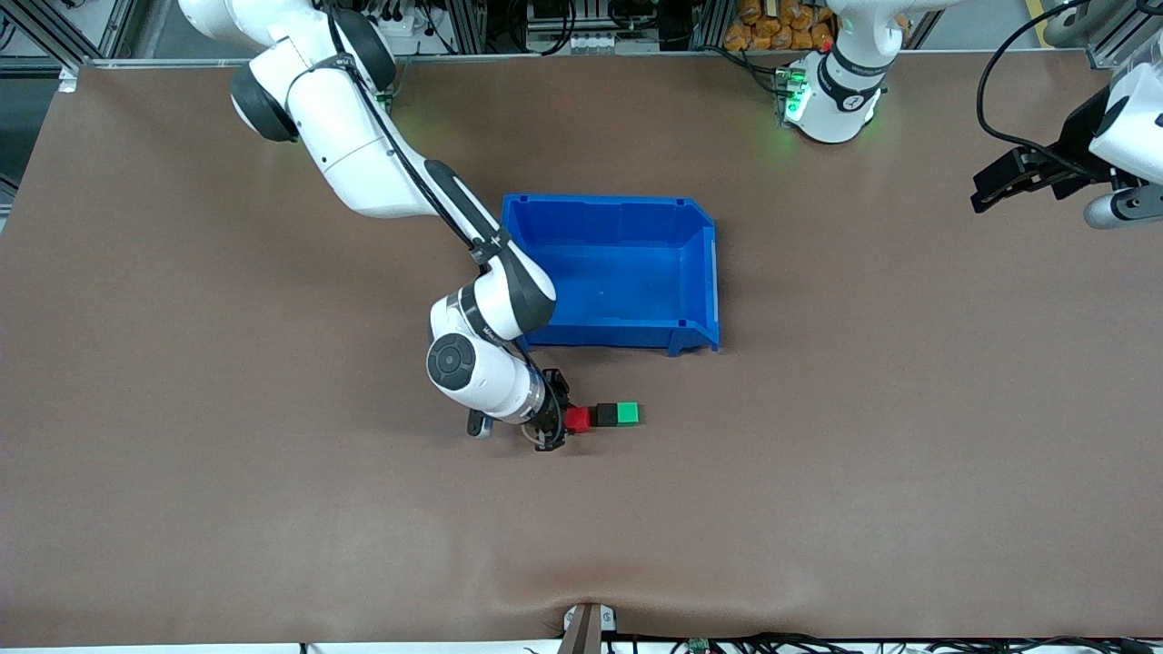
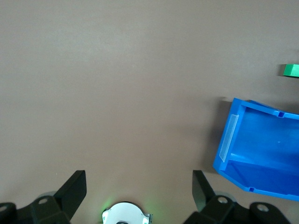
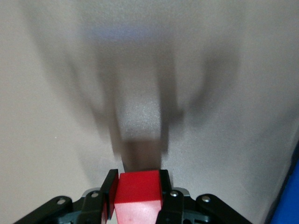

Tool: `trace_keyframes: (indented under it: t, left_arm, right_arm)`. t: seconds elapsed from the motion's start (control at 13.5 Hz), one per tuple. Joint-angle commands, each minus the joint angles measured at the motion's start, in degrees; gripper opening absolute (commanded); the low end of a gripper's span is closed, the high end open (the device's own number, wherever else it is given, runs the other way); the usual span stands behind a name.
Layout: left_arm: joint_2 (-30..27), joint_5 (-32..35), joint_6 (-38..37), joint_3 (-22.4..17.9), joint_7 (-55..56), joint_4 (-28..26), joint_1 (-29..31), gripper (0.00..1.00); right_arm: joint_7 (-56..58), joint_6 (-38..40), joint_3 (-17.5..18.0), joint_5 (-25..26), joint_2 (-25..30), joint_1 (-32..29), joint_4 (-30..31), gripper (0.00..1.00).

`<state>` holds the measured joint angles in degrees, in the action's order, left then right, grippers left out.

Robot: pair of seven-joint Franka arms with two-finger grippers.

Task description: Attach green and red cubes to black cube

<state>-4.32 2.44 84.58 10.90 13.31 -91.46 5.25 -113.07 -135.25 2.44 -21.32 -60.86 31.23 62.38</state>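
Tabletop (image 1: 273,509): right pincer (image 1: 556,425) grips red cube (image 1: 578,418), seemingly touching black cube (image 1: 604,416).

Three cubes sit in a touching row on the table (image 1: 273,545), nearer the front camera than the bin (image 1: 700,272): black cube (image 1: 605,415) between red cube (image 1: 579,419) and green cube (image 1: 627,413), red toward the right arm's end. Right gripper (image 1: 556,425) at the red cube. Left gripper (image 1: 999,186) over the table's edge at the left arm's end, well apart.
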Motion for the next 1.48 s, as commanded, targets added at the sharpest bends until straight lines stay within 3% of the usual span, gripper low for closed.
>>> trace_keyframes:
  t: [0.0,0.89,0.96,1.11,1.19,1.41]
  left_arm:
    - [-1.0,-0.4,-0.2,0.2,-0.3,-0.2,0.2,1.0]
    - [-0.9,-0.4,-0.2,0.2,-0.3,-0.2,0.3,1.0]
    - [-0.8,-0.4,-0.2,0.2,-0.3,-0.2,0.2,1.0]
    - [-0.6,-0.4,0.0,0.2,-0.3,-0.1,0.1,1.0]
    - [-0.6,-0.4,0.1,0.2,-0.3,-0.1,0.0,1.0]
    - [-0.3,-0.4,0.4,0.2,-0.3,-0.2,-0.1,1.0]
  right_arm:
    - [-1.0,-0.3,-0.1,-0.8,-1.7,0.5,-2.2,0.0]
    - [-1.3,-1.3,-0.1,-0.8,-2.6,1.0,-2.2,0.01]
    - [-1.5,-1.2,-0.1,-0.8,-2.6,1.0,-2.2,0.04]
    - [-1.5,-1.2,-0.1,-0.8,-2.6,1.1,-2.2,0.24]
    - [-1.5,-1.2,-0.1,-0.8,-2.6,1.1,-2.2,0.27]
    - [-1.5,-0.9,-0.2,-0.7,-2.5,1.2,-2.1,0.49]
